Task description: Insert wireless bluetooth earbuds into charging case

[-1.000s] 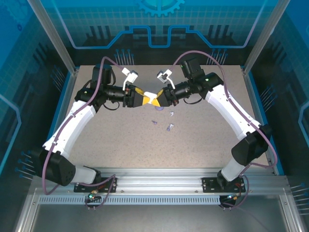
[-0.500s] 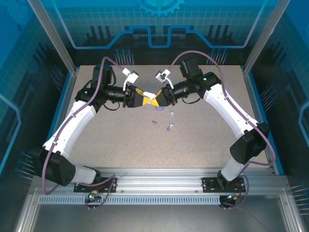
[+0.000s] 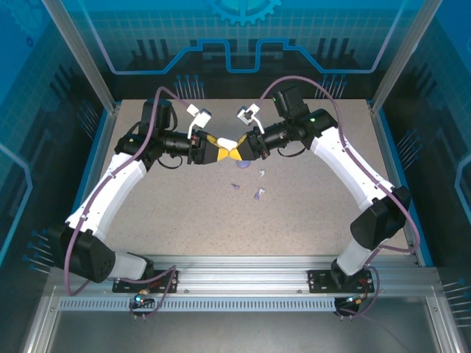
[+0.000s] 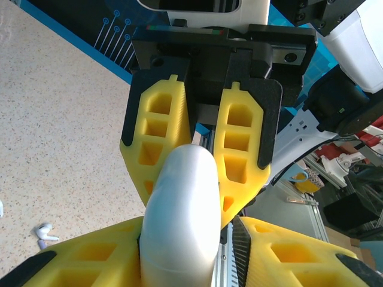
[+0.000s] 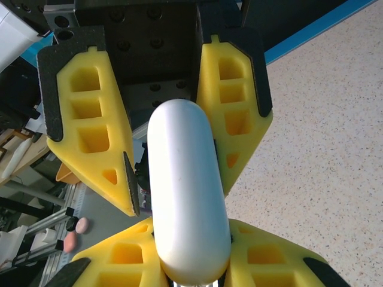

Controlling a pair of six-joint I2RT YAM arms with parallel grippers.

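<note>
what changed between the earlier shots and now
The right arm shifted slightly left, bringing the right gripper a touch closer to the left gripper. Nothing was visibly let go. Unchanged: the charging case is held off the table between both sets of fingers, and the earbuds lie where they were.

Earbuds (image 3: 258, 194) (tiny, scattered) lie on speckled table (image 3: 309, 220).

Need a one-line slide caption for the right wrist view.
Right gripper shut on the white charging case, the left gripper straddling its far end, above the speckled table.
</note>
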